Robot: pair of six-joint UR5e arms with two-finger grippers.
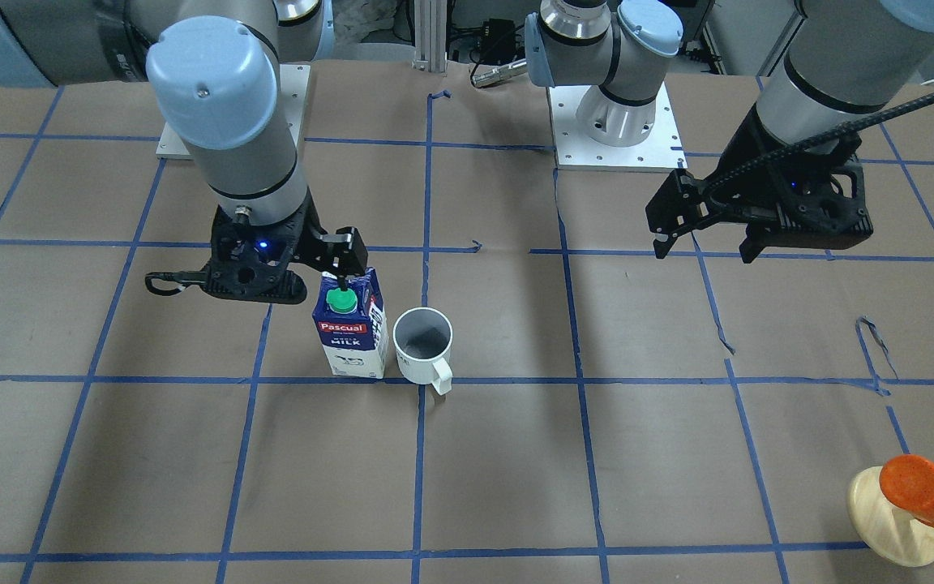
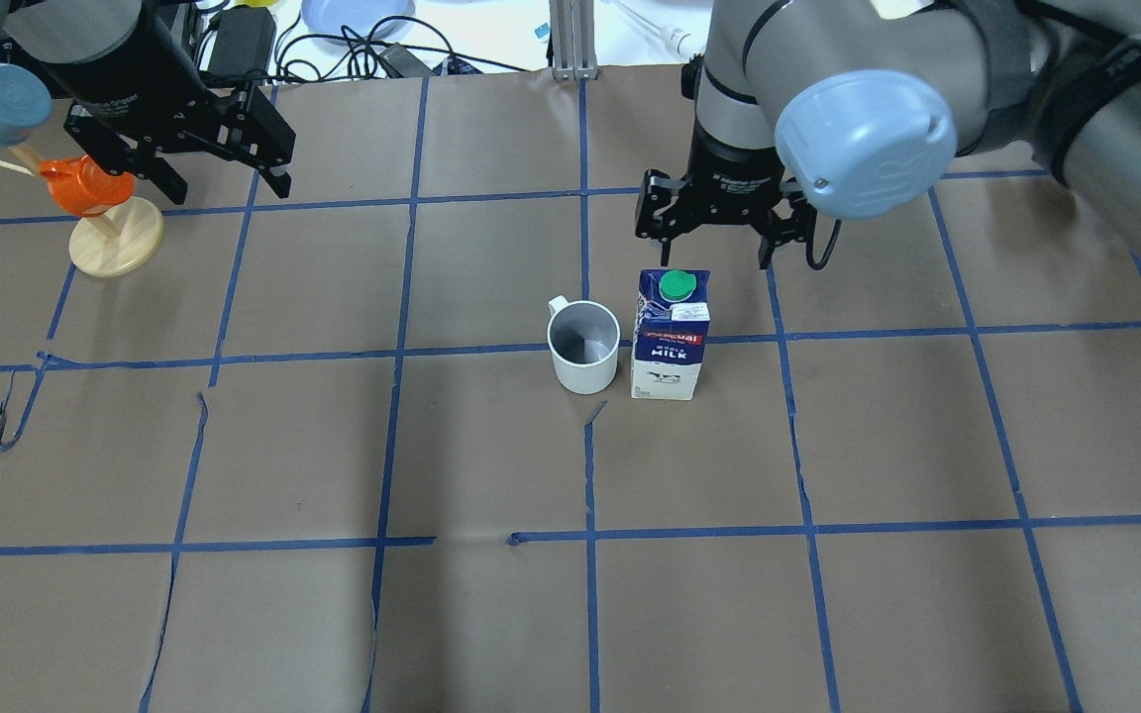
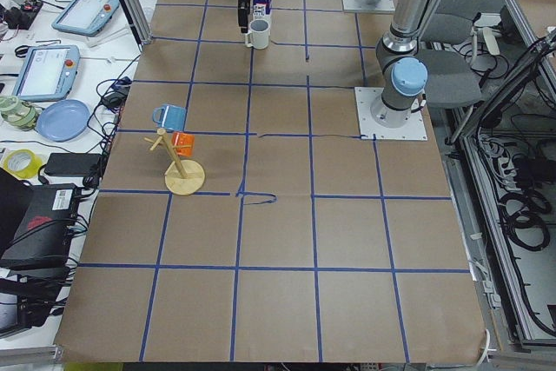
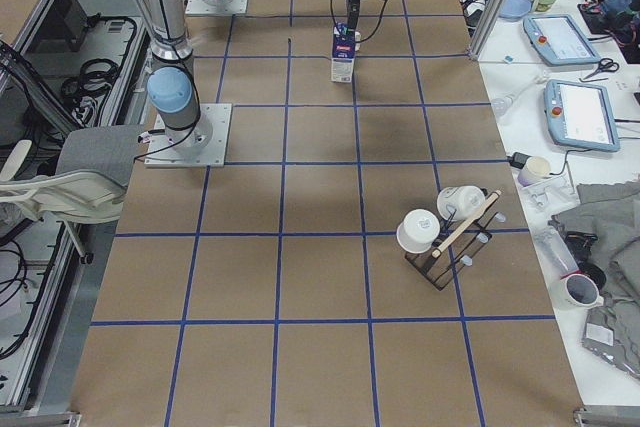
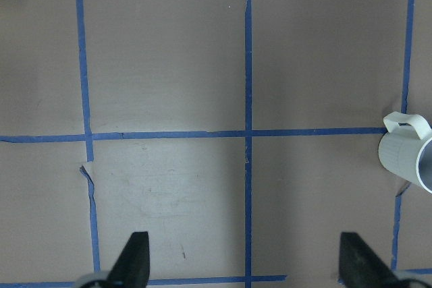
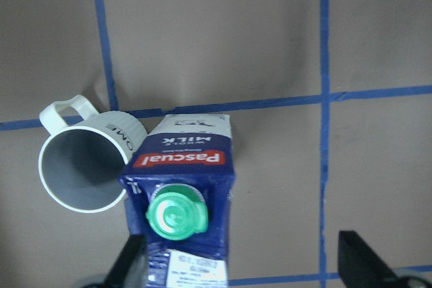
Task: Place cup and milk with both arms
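The cup (image 1: 422, 345) stands upright on the brown paper, right beside the milk (image 1: 351, 332); whether they touch I cannot tell. In the overhead view the cup (image 2: 584, 345) is left of the milk (image 2: 671, 337). My right gripper (image 2: 714, 259) is open, hovering just above and behind the carton's top, holding nothing. In the right wrist view the milk (image 6: 179, 193) sits by the left finger, with the cup (image 6: 84, 166) beside it. My left gripper (image 2: 224, 188) is open and empty, raised far off to the side. The left wrist view shows the cup (image 5: 408, 160) at its right edge.
An orange cup-like thing on a round wooden stand (image 2: 95, 198) sits well away from my left gripper near the table's far edge, with a blue cup (image 2: 6, 99) on the same stand. A rack with white mugs (image 4: 450, 237) stands at the table's right end.
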